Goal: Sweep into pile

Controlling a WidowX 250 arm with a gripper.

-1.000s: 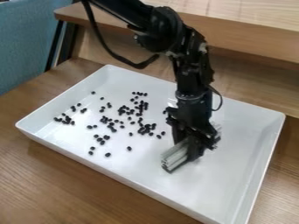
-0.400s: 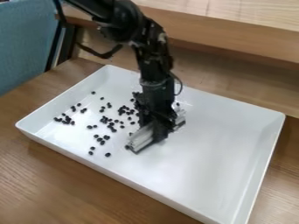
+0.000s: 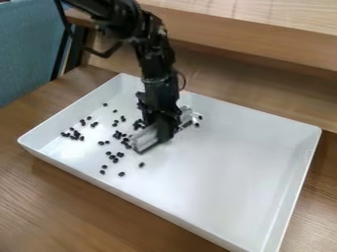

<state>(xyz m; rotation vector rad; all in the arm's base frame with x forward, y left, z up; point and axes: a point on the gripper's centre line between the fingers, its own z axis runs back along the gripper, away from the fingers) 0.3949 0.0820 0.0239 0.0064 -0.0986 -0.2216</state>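
Tool (image 3: pixel 163 132) moved grey bar in among beans (image 3: pixel 112 157).

One camera (fairly close) looks down at a slant onto the tray (image 3: pixel 223 172).

Glossy smooth white tray (image 3: pixel 223 162); wood-grained table (image 3: pixel 72 206); blue cloth (image 3: pixel 26 49).

Desk: brown wood (image 3: pixel 85 202) with visible grain, showing in front of the tray and to both sides of it.
On the desk: one large white tray (image 3: pixel 220 179), lying flat, open side up.
Tray shape: rectangular and shallow, with low walls and softly rounded corners.
Tray placement: turned at an angle, its long front side slanting from left down toward lower right.
Tray finish: smooth, with pale reflections.
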